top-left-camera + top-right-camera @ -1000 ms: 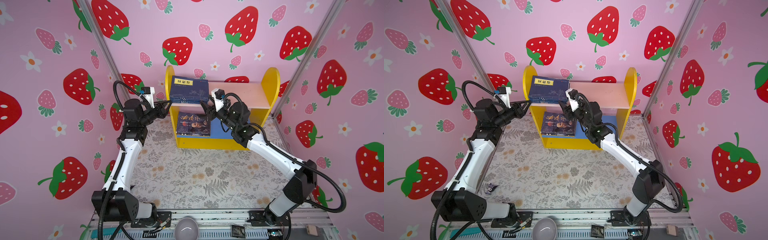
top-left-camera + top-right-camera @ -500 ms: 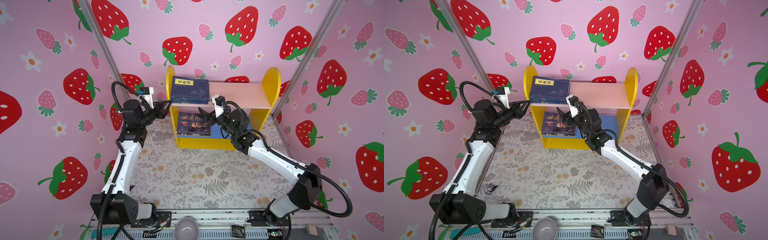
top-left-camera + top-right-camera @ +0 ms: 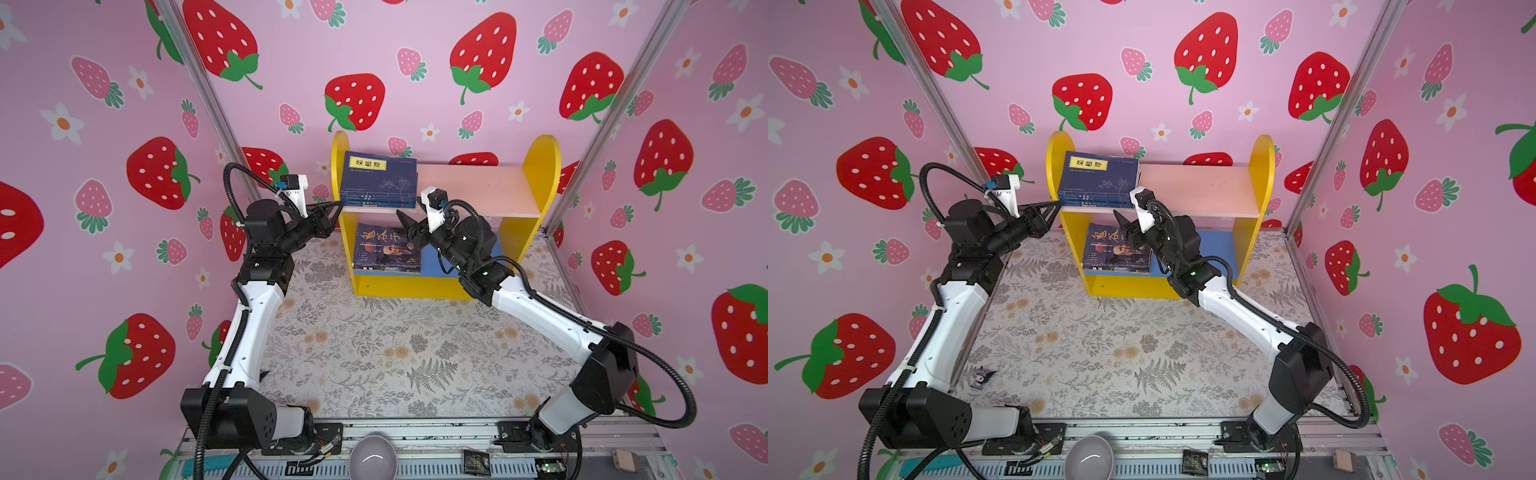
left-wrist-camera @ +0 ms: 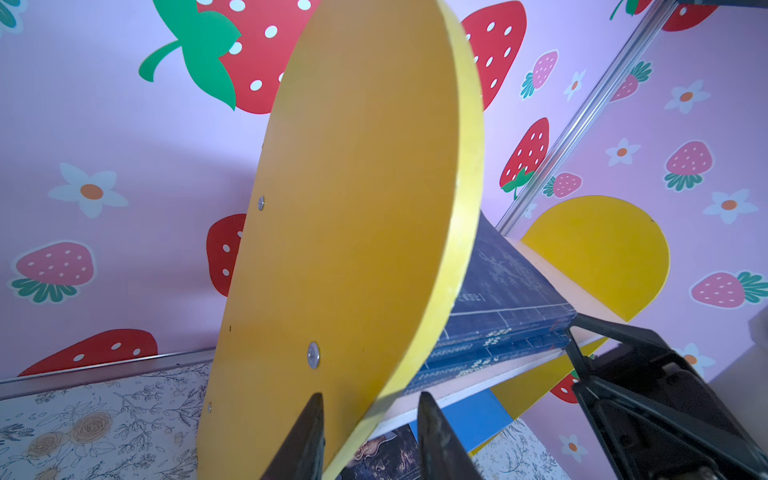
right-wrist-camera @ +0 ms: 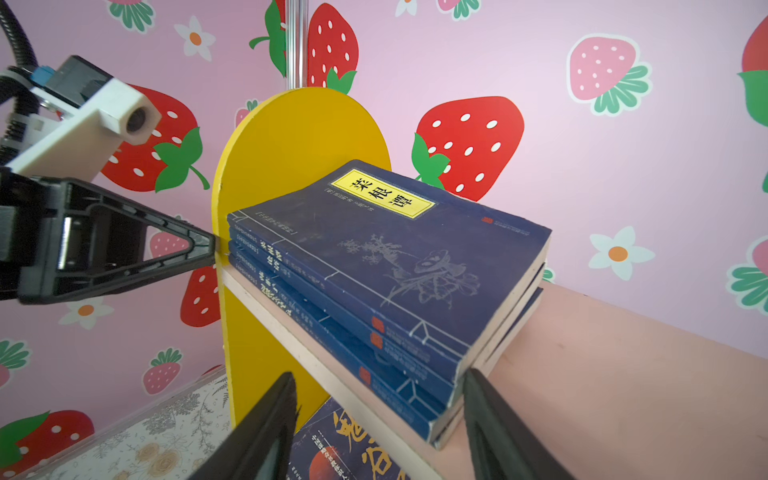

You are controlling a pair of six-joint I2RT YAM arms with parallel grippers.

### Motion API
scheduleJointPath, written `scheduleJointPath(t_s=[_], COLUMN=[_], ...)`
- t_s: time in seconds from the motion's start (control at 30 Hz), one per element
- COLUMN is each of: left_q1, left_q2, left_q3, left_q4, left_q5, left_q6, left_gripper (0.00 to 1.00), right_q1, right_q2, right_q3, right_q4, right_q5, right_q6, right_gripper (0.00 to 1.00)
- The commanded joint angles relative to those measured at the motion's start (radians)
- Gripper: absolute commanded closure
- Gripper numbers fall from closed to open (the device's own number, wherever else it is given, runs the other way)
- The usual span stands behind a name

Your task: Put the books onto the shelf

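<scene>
The shelf [image 3: 540, 174] [image 3: 1260, 166] stands at the back wall. Several navy books [image 3: 376, 178] [image 3: 1096, 176] [image 5: 395, 257] lie stacked at the left end of its pink upper board. A dark portrait-cover book [image 3: 384, 249] [image 5: 345, 449] lies on the blue lower board. My left gripper [image 3: 338, 204] [image 4: 370, 432] straddles the front edge of the left yellow side panel [image 4: 353, 208], part open. My right gripper [image 3: 409, 226] [image 5: 382, 428] hangs open just in front of and below the upper board, near the stack's right front corner, holding nothing.
A floral mat [image 3: 374, 353] covers the floor. Strawberry-print walls and two metal posts [image 3: 199, 95] close in on the shelf. A small toy figure [image 3: 982, 376] lies by the left arm's base. A grey bowl [image 3: 372, 457] sits on the front rail.
My right gripper has stayed close to the upper board's front edge. The left arm and the books have stayed put.
</scene>
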Motion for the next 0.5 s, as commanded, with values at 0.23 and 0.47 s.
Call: scheduleJointPath(t_s=[0.23,0.47], left_q1=[-0.003,-0.003], left_q2=[-0.028,-0.06], left_q3=[-0.006,-0.019], left_q4=[0.024,-0.006], left_q5=[-0.006,-0.093], left_q6=[0.012,-0.001], left_gripper=[0.62,0.59], right_q1=[0.019,0.022], right_q2=[0.048,-0.011], right_q3=[0.014,-0.038], right_q4=[-0.039,-0.032], right_q5=[-0.034,0.033], right_q6=[0.005,0.015], right_gripper=[0.41,0.37])
